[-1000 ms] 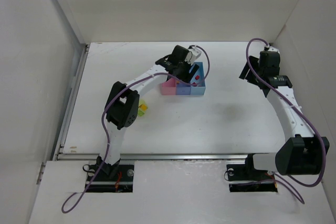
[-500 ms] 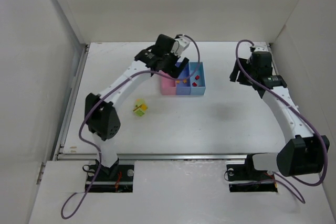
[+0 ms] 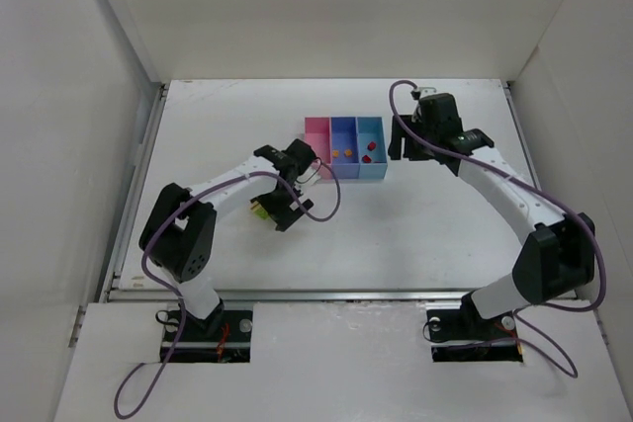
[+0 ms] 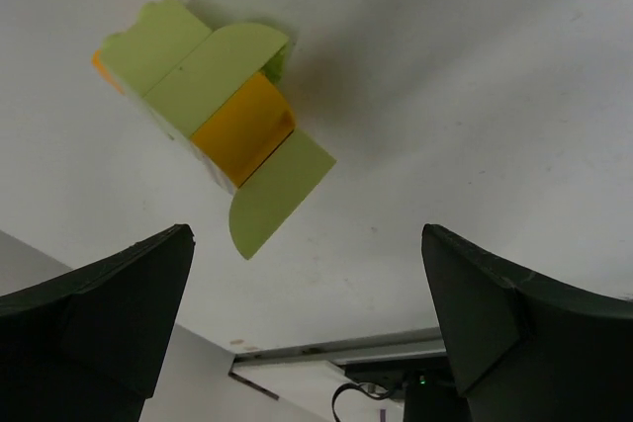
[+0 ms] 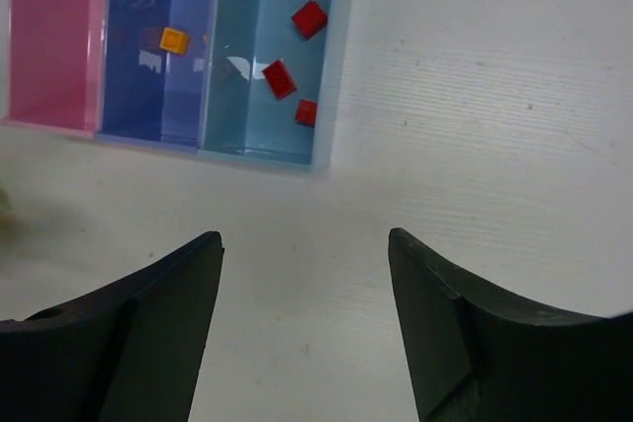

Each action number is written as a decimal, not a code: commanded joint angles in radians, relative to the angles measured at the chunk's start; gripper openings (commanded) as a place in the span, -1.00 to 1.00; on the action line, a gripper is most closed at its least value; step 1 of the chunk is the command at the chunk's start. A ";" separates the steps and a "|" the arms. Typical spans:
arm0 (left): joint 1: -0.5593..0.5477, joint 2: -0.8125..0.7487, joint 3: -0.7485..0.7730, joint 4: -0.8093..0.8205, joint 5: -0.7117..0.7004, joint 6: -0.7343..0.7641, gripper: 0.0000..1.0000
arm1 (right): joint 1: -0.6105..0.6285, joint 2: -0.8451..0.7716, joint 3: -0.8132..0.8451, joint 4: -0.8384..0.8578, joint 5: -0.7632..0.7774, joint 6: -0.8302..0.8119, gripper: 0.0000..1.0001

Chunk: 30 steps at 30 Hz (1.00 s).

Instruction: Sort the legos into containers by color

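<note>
The containers are three joined bins, pink (image 3: 316, 131), purple-blue (image 3: 343, 135) and light blue (image 3: 372, 131). In the right wrist view the pink bin (image 5: 54, 46) shows no brick, the purple-blue bin (image 5: 138, 86) holds an orange lego (image 5: 174, 40), and the light blue bin (image 5: 247, 116) holds three red legos (image 5: 278, 79). A cluster of lime green and yellow legos (image 4: 213, 111) lies on the table (image 3: 256, 210). My left gripper (image 3: 270, 212) (image 4: 307, 234) hangs open just above it. My right gripper (image 3: 399, 145) (image 5: 305, 237) is open and empty, just right of the bins.
White walls close in the table (image 3: 425, 214) at the left, back and right. A metal rail (image 3: 297, 294) runs along the near edge. Purple cables loop over both arms.
My left gripper has swung from over the bins back to the near left, down to the green and yellow cluster. My right arm has moved left, close to the light blue bin.
</note>
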 commanded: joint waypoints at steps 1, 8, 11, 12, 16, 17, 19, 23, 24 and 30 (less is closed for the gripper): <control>0.009 -0.025 -0.033 0.053 -0.112 -0.002 1.00 | 0.039 -0.007 0.062 0.019 0.033 0.001 0.47; -0.009 0.000 -0.084 0.181 -0.229 -0.011 1.00 | 0.048 -0.027 0.010 0.028 0.043 0.021 0.47; -0.009 0.046 -0.084 0.181 -0.171 -0.021 1.00 | 0.048 -0.027 0.001 0.028 0.052 0.021 0.47; -0.009 0.046 -0.084 0.181 -0.154 -0.021 1.00 | 0.048 -0.027 0.001 0.028 0.052 0.021 0.47; -0.009 0.071 -0.084 0.190 -0.103 -0.030 1.00 | 0.048 -0.007 0.034 0.019 0.052 0.021 0.47; -0.009 0.080 -0.084 0.190 -0.103 -0.030 1.00 | 0.048 -0.007 0.044 0.019 0.052 0.021 0.47; -0.009 0.080 -0.084 0.190 -0.112 -0.030 1.00 | 0.048 0.002 0.044 0.019 0.052 0.021 0.47; -0.009 0.071 -0.093 0.223 -0.175 -0.030 0.90 | 0.048 0.002 0.044 0.019 0.052 0.021 0.47; -0.009 0.071 -0.104 0.240 -0.189 -0.030 0.85 | 0.048 0.002 0.044 0.019 0.052 0.021 0.47; -0.009 0.058 -0.104 0.254 -0.232 -0.008 0.27 | 0.048 0.002 0.044 0.019 0.052 0.021 0.47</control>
